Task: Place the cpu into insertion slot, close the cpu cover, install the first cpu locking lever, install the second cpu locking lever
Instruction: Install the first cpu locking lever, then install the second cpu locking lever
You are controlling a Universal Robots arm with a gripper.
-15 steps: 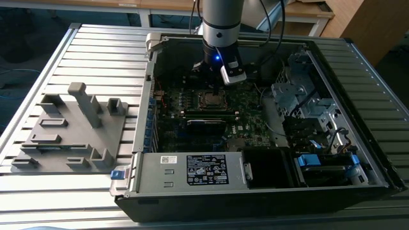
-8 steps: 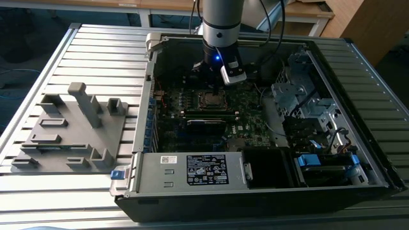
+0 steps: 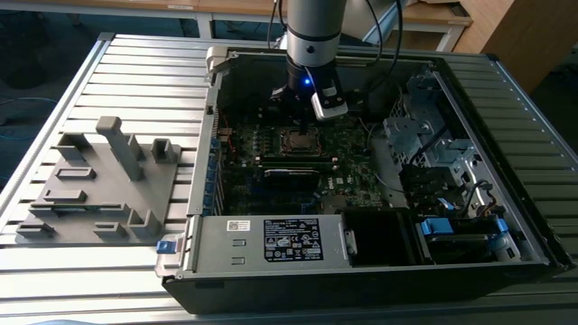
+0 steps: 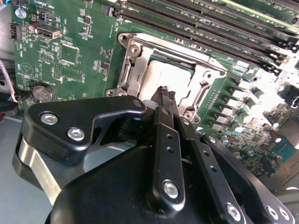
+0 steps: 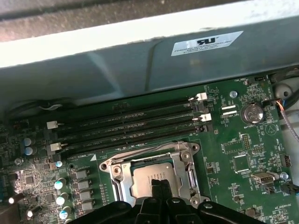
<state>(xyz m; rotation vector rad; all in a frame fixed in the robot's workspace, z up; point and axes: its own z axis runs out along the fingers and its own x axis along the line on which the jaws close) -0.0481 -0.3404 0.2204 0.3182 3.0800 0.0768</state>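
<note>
The cpu (image 5: 152, 179) sits seated in the insertion slot (image 3: 299, 139) on the green board; its dull silver top shows through the window of the cpu cover (image 5: 184, 156), which lies flat over it. Gripper (image 4: 164, 95) hangs directly above the socket's near edge, fingers pressed together to a narrow tip, nothing between them, tip just over the cpu's edge in both wrist views. Arm comes straight down into the open computer case (image 3: 505, 223) in the exterior view. Memory slots (image 5: 131, 126) run just beside the socket on one side; the case wall (image 5: 140, 60) rises beyond them. The power supply box (image 3: 271, 240) is well apart.
</note>
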